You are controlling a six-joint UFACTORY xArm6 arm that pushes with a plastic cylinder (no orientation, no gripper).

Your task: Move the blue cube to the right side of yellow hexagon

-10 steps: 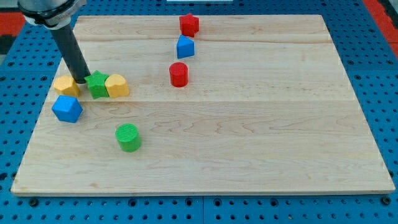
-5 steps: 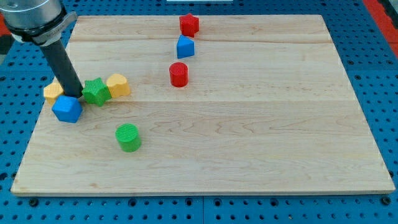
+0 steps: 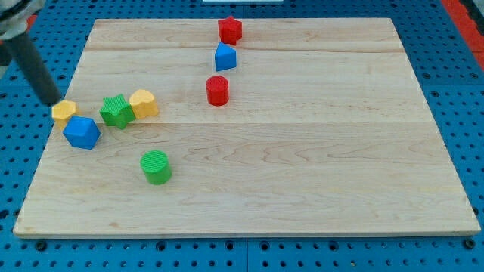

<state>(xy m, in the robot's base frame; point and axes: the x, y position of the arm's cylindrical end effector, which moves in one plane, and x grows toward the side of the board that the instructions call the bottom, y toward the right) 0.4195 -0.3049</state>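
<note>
Blue cube [image 3: 82, 132] sat at 5 o'clock from my tip [image 3: 53, 102], untouched, upright, abutting yellow hexagon [image 3: 64, 112]; rod carried nothing, no jaws.

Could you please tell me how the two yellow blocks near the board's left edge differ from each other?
The yellow hexagon block sits at the board's left edge, touching the blue cube; the yellow rounded block lies further right, against the green star block. The hexagon looks flatter-faced, the other rounder. Both share one colour.

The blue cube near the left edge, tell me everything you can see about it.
The blue cube is a small, solid blue block with matte faces, sitting flat on the wooden board near the view's left edge. Its upper-left corner meets the yellow hexagon. The green star stands apart to its upper right. My tip is beyond the hexagon, not touching the cube.
</note>
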